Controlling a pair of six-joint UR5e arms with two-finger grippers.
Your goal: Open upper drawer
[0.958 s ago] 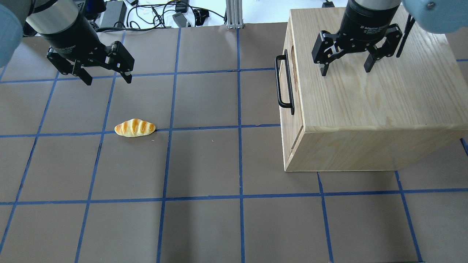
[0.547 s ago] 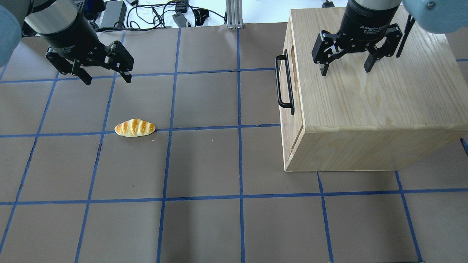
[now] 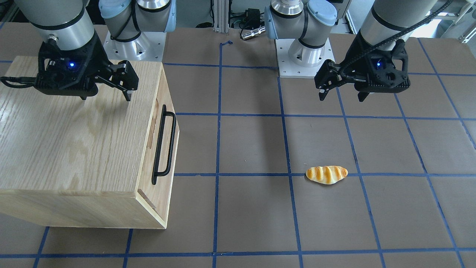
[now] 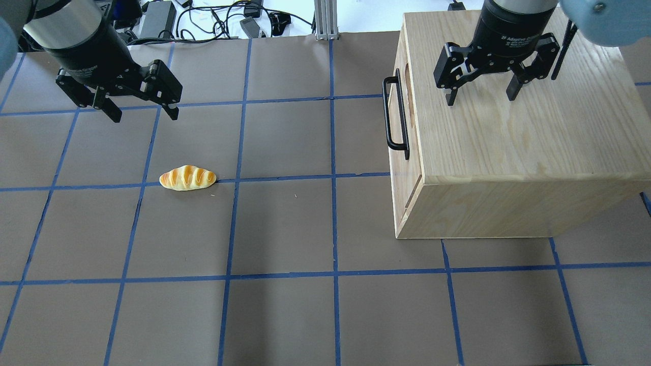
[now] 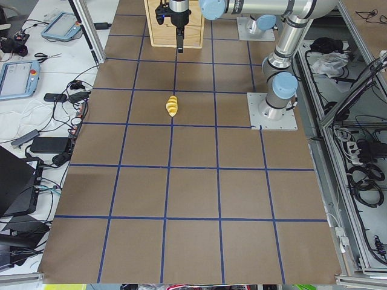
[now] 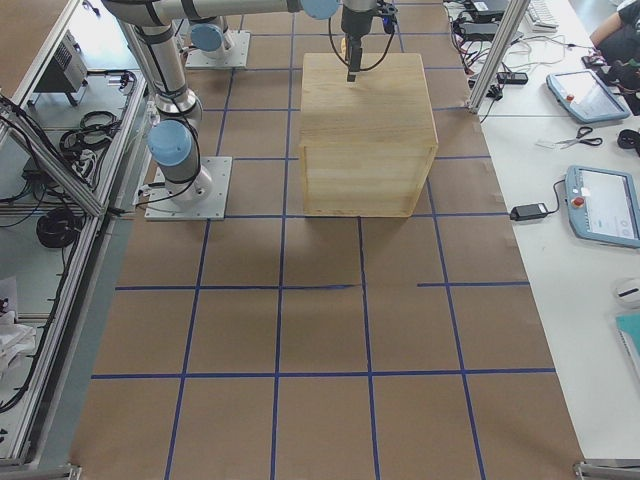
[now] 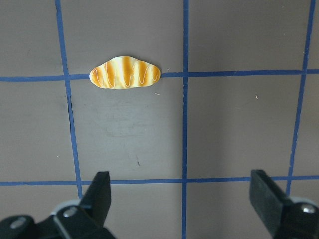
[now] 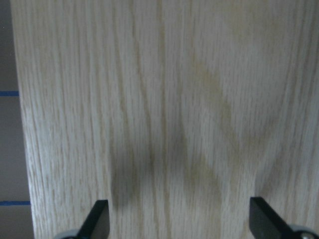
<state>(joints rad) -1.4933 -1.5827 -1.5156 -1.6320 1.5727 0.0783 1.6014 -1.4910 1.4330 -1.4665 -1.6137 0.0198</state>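
Note:
The upper drawer [image 4: 413, 165] is a pale wood front on the left face of the oak cabinet [image 4: 508, 127]. It is shut, with its long black bar handle [image 4: 395, 114] free. The front-facing view shows the drawer front [image 3: 150, 163] and handle [image 3: 163, 143]. My right gripper [image 4: 480, 99] is open and empty above the cabinet top, back from the handle. It also shows in the front-facing view [image 3: 106, 97] and in its wrist view [image 8: 180, 219]. My left gripper [image 4: 145, 116] is open and empty at the far left, also seen in the front-facing view [image 3: 342, 97].
A toy bread roll [image 4: 187, 178] lies on the brown mat below my left gripper; it shows in the left wrist view [image 7: 125, 72]. Cables and power bricks [image 4: 213, 20] lie beyond the mat's far edge. The cabinet fills the table's right side.
My left gripper has shifted slightly to the left. The right gripper, the drawer and the bread roll have not moved.

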